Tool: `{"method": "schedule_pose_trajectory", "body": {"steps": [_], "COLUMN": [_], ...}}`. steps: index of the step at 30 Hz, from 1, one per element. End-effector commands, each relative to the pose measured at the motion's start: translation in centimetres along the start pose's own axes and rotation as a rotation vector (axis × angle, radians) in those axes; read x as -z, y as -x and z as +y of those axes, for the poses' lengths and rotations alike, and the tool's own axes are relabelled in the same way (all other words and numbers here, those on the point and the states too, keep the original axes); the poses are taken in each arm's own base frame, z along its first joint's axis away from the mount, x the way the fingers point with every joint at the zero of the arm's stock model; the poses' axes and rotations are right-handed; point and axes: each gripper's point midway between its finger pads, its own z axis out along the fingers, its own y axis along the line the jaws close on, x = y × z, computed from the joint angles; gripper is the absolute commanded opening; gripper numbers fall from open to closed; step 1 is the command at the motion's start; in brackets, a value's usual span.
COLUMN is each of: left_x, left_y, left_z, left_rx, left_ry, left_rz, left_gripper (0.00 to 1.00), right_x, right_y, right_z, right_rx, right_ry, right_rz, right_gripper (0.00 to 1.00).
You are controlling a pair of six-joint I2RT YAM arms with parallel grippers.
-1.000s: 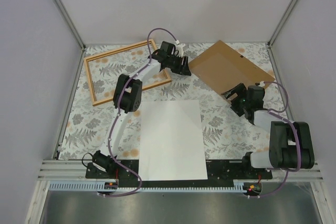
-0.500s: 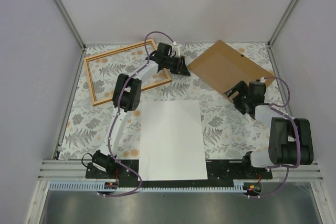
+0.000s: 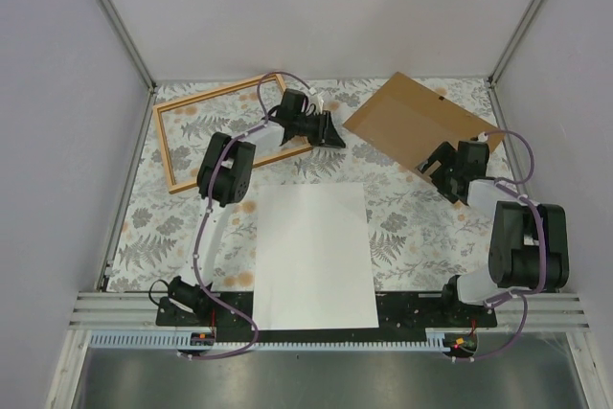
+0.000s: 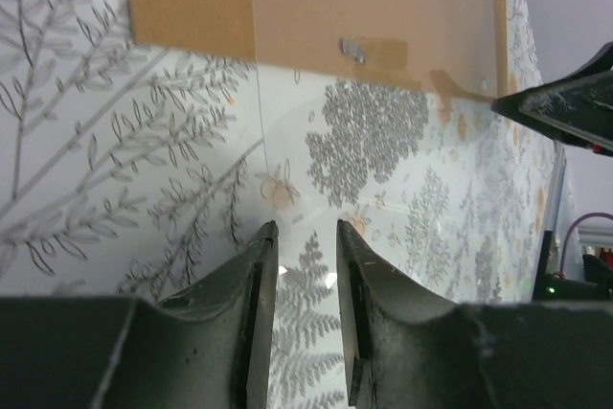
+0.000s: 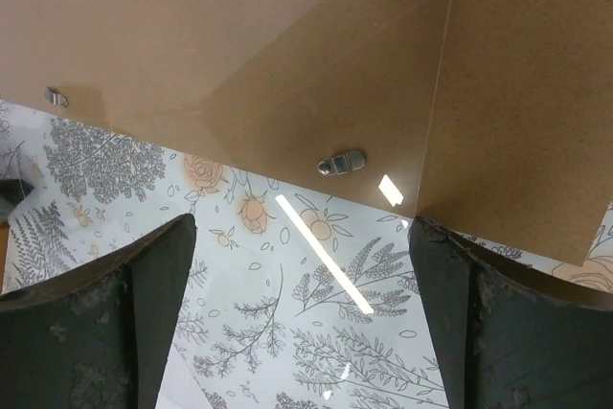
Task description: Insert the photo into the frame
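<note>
Lying flat, one photo (image 3: 314,254), one frame (image 3: 164,148), one board (image 3: 412,122), left gripper (image 4: 306,229) narrowly apart, right gripper (image 5: 302,227) wide apart

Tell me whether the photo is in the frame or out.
Out. The photo lies spread flat, white side up, on the tablecloth, apart from the frame, which encloses only bare cloth.

I have open desk (image 3: 402,227) between the photo (image 3: 314,256) and the backing board (image 3: 417,126), and another bare strip left of the photo. My left arm (image 3: 230,174) lies across the near rail of the frame (image 3: 164,150), blocking that corner. The right claw (image 5: 302,227), jaws wide, crowds the board's near edge. The left claw (image 4: 306,232), jaws narrowly apart, fills the gap between frame and board.
</note>
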Motion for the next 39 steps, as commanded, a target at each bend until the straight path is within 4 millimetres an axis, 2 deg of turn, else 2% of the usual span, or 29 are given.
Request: {"method": "schedule_pose_trajectory", "body": {"steps": [1, 14, 19, 23, 30, 39], "left_x": [-1.8, -3.5, -3.3, -2.4, 0.3, 1.4], "left_y": [-6.8, -8.5, -8.0, -6.9, -5.4, -7.1], "left_z": [-11.0, -13.0, -13.0, -12.8, -10.4, -5.0], "left_rx": [0.095, 0.107, 0.108, 0.096, 0.066, 0.035], "left_ry": [-0.29, -0.328, -0.319, -0.285, -0.098, 0.173], "left_rz": [0.23, 0.255, 0.24, 0.21, 0.186, 0.287], "left_gripper": [0.35, 0.33, 0.33, 0.37, 0.37, 0.36], "right_x": [-0.6, 0.0, 0.3, 0.9, 2.2, 4.9], "right_y": [-2.2, -3.4, -3.3, -3.1, -2.5, -3.0], "right_z": [4.8, 6.6, 6.6, 6.7, 8.3, 12.1], "right_rx": [-0.004, 0.01, 0.018, 0.022, 0.035, -0.027], "right_ry": [0.213, 0.334, 0.331, 0.332, 0.406, 0.673], "right_rz": [0.122, 0.181, 0.184, 0.17, 0.17, 0.248], "right_gripper": [0.98, 0.98, 0.98, 0.98, 0.98, 0.98]}}
